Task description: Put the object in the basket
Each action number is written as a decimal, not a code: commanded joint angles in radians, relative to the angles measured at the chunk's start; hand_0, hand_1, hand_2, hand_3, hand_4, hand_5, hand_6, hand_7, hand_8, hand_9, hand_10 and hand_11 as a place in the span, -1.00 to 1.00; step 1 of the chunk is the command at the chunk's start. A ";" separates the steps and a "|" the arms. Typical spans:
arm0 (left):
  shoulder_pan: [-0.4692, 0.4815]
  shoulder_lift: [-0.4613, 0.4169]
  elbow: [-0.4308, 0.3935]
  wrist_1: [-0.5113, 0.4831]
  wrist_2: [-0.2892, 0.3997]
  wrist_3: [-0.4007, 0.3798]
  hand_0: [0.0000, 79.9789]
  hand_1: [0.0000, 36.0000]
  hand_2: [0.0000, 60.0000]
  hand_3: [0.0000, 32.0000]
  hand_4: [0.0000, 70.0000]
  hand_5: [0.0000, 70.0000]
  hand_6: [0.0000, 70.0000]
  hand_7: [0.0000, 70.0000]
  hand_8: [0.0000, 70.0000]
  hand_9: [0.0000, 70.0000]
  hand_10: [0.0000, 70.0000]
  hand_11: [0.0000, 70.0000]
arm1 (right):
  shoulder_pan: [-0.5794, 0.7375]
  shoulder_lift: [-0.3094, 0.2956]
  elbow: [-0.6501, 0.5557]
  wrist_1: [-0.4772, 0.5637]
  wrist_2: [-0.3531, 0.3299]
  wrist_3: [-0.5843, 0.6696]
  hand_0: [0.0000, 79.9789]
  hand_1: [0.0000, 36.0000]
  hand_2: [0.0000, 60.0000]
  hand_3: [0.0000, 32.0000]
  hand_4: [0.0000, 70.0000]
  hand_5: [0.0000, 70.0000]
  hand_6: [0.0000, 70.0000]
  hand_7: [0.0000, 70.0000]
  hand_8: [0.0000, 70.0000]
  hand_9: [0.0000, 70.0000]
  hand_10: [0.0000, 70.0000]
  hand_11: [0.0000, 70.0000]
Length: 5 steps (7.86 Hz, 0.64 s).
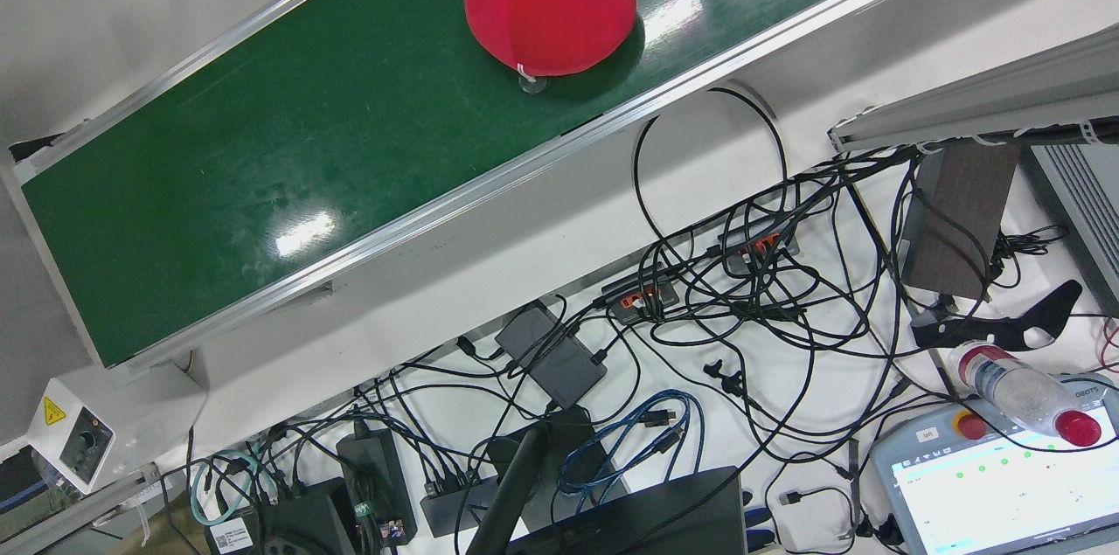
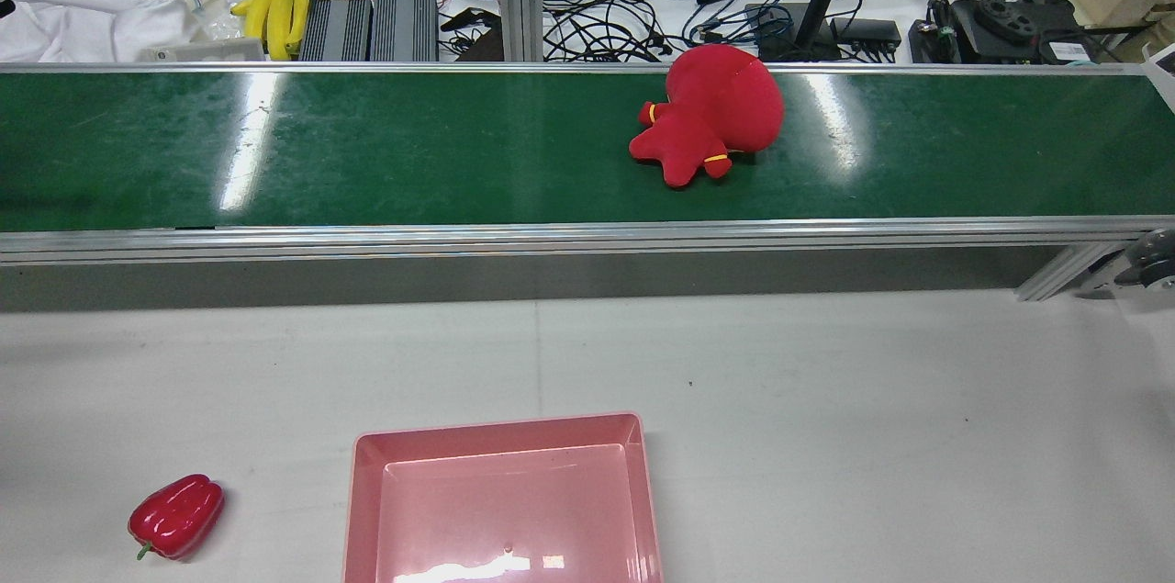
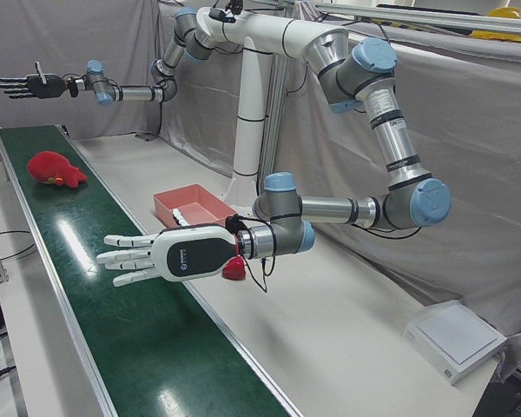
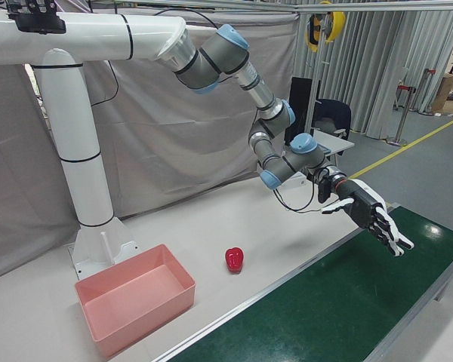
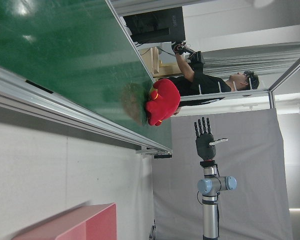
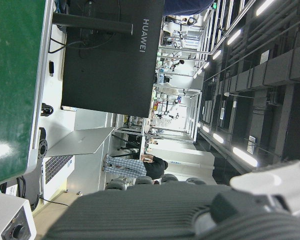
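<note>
Front view: the plush toy (image 1: 546, 0) lies on the green belt (image 1: 306, 144); no hand shows here.

Rear view: again no hand; the toy's big round head lies toward the belt's far edge, its stubby limbs toward the near edge and the pink basket (image 2: 500, 427), so its long axis runs slantwise across the belt; a red pepper (image 2: 176, 516) sits on the table beside the basket.

Left-front view: the left hand (image 3: 161, 258) hovers flat over the belt, fingers spread and holding nothing; the toy is well ahead of its fingertips; the right hand (image 3: 26, 85), likewise spread and empty, hangs high beyond the toy.

Right-front view: only the left hand shows, splayed over the belt.

Left hand view: the toy lies between it and the right hand.

Right hand view: no toy visible.

The toy looks soft, light and squashable, unlikely to slip or break; wrapping the fingers around the head seems the surest hold.
</note>
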 commanded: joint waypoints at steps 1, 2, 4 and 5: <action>0.001 0.000 0.000 0.000 0.000 -0.002 0.54 0.12 -1.00 -1.00 -0.77 -0.53 -0.95 -0.94 -0.79 -0.66 -1.00 -1.00 | 0.000 0.000 0.000 0.000 0.000 0.000 -1.00 -1.00 -1.00 -1.00 -1.00 -1.00 -1.00 -1.00 -1.00 -1.00 -1.00 -1.00; 0.001 -0.001 0.000 0.000 0.000 -0.003 0.54 0.12 -1.00 -1.00 -0.76 -0.53 -0.95 -0.94 -0.79 -0.66 -1.00 -1.00 | 0.000 0.000 -0.002 0.000 0.000 0.000 -1.00 -1.00 -1.00 -1.00 -1.00 -1.00 -1.00 -1.00 -1.00 -1.00 -1.00 -1.00; -0.004 -0.003 -0.002 0.000 0.001 -0.003 0.55 0.13 -1.00 -1.00 -0.76 -0.52 -0.95 -0.94 -0.80 -0.66 -1.00 -1.00 | 0.000 0.000 -0.002 0.000 0.000 0.000 -1.00 -1.00 -1.00 -1.00 -1.00 -1.00 -1.00 -1.00 -1.00 -1.00 -1.00 -1.00; -0.002 -0.002 -0.012 0.000 0.002 -0.003 0.55 0.13 -1.00 -1.00 -0.75 -0.51 -0.95 -0.95 -0.79 -0.66 -1.00 -1.00 | 0.000 0.000 0.000 0.000 0.000 0.000 -1.00 -1.00 -1.00 -1.00 -1.00 -1.00 -1.00 -1.00 -1.00 -1.00 -1.00 -1.00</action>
